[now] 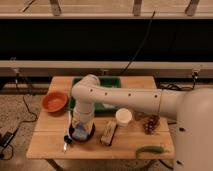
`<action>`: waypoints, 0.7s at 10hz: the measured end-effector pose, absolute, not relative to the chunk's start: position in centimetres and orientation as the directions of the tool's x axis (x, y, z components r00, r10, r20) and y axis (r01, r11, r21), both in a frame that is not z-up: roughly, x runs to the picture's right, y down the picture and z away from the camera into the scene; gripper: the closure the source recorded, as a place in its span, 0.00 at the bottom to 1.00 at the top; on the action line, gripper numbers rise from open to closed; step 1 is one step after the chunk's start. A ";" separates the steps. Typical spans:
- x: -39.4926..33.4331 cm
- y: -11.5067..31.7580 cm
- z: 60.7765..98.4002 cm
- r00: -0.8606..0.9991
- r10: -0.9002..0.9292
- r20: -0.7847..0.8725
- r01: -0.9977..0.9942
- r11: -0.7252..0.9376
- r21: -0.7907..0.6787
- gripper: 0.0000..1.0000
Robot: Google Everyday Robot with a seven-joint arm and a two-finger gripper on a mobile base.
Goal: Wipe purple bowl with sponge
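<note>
Two bowls on one wooden table: one orange bowl at left, one purple bowl near the front, mostly hidden under the arm. One gripper down over the purple bowl. One white cup, one tan-brown block, one green tray at the far side, one green pepper-like thing near right, one dark cluster, possibly grapes
</note>
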State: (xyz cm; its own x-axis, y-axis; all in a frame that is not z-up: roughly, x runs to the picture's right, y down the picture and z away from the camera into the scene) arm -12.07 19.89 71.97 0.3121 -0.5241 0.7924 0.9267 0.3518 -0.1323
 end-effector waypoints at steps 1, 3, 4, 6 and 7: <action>-12.0 19.6 71.7 0.302 -0.524 0.797 0.928 0.354 -0.119 0.20; -11.6 18.9 71.2 0.284 -0.529 0.800 0.923 0.378 -0.078 0.20; -11.6 18.9 71.2 0.284 -0.529 0.800 0.923 0.378 -0.077 0.20; -11.8 18.9 71.1 0.281 -0.530 0.800 0.923 0.377 -0.074 0.20; -11.7 18.9 71.1 0.283 -0.529 0.800 0.923 0.378 -0.075 0.20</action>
